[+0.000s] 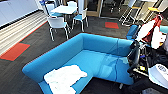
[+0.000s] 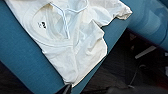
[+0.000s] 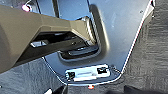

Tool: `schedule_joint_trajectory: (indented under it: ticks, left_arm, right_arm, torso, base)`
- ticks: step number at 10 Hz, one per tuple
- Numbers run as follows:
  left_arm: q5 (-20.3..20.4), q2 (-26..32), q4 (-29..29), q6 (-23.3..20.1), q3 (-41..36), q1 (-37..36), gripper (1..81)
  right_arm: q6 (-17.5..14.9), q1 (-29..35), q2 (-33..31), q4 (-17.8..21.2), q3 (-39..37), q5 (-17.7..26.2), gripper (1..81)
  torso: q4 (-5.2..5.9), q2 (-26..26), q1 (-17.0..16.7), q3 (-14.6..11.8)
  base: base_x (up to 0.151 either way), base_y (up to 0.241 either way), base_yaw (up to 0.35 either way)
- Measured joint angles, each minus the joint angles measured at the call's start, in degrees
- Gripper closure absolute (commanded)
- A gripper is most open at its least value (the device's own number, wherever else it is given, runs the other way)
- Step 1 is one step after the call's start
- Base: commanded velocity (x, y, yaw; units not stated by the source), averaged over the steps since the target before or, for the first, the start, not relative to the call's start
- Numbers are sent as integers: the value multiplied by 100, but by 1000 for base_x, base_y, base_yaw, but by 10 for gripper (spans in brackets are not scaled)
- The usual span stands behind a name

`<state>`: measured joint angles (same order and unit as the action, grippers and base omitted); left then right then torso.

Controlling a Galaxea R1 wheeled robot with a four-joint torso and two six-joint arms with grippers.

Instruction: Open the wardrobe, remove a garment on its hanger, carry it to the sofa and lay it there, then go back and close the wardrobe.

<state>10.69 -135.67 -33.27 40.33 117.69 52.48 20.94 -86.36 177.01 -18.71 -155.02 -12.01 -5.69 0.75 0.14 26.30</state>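
White garment (image 1: 64,79) lies crumpled on sofa (image 1: 100,47) seat, near front edge. Thin hanger (image 2: 65,17) inside collar, probably whole. Grippers' state: cannot tell.

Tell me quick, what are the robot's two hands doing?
Left gripper: cannot be told; the limp white cloth garment lies on the bright blue sofa.
Right gripper: cannot be told.

right arm (image 1: 133,58) dark, folded beside the robot's base
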Motion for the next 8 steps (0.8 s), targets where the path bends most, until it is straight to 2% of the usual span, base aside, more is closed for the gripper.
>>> schedule_joint_trajectory:
  ticks: [2,4,8]
  left_arm:
    - [-2,-300,-372,-11,255,451,10]
    - [-33,-708,-1001,-22,579,1074,10]
    - [13,-1458,-1830,-43,1836,2142,10]
  right_arm:
    - [0,2,0,2,-2,7,10]
    - [-2,2,17,0,-66,7,10]
    - [-2,-13,15,0,-99,5,10]
  torso:
    - [0,2,0,-2]
    - [0,2,0,-24]
    - [0,7,-9,-542]
  base:
    - [0,0,0]
    - [0,0,0]
    - [0,0,0]
